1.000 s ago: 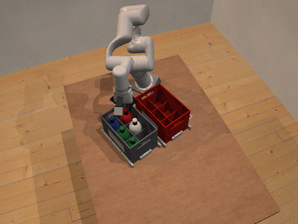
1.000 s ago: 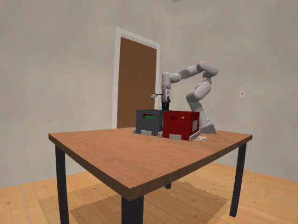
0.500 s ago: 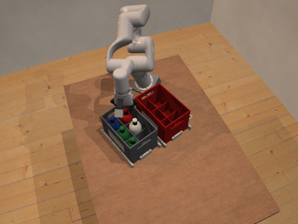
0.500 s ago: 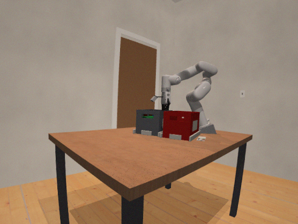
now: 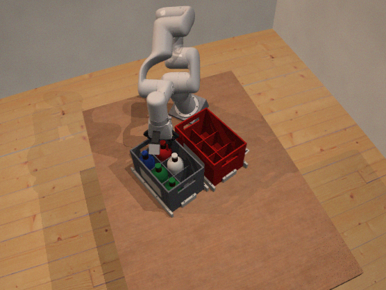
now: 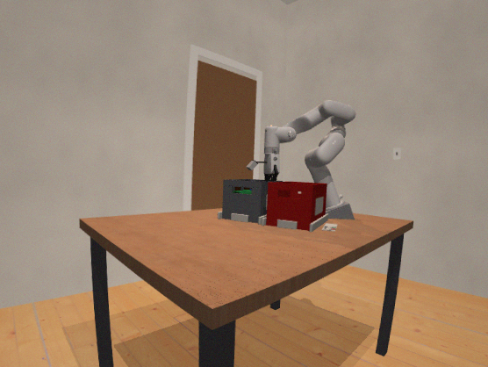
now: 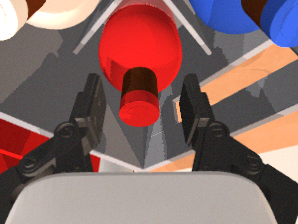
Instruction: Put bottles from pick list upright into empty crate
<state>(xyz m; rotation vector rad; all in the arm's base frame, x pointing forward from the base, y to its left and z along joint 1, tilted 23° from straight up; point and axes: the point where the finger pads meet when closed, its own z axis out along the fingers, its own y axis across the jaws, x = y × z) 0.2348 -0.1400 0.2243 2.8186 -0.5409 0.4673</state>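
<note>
The grey crate (image 5: 168, 170) holds a red bottle (image 5: 164, 151), a blue bottle (image 5: 148, 160), a white bottle (image 5: 175, 163) and two green bottles (image 5: 160, 172). My gripper (image 7: 142, 88) is open and hangs low over the red bottle (image 7: 139, 55). Its two fingers stand on either side of the red cap without touching it. The red crate (image 5: 210, 145) stands empty right beside the grey one. The pick list (image 6: 329, 226) lies on the table beyond the red crate, too small to read.
The arm's base (image 5: 189, 105) stands just behind the two crates. Grey brackets (image 5: 189, 200) hold the crates at their corners. Divider walls of the grey crate run close around the red bottle in the wrist view.
</note>
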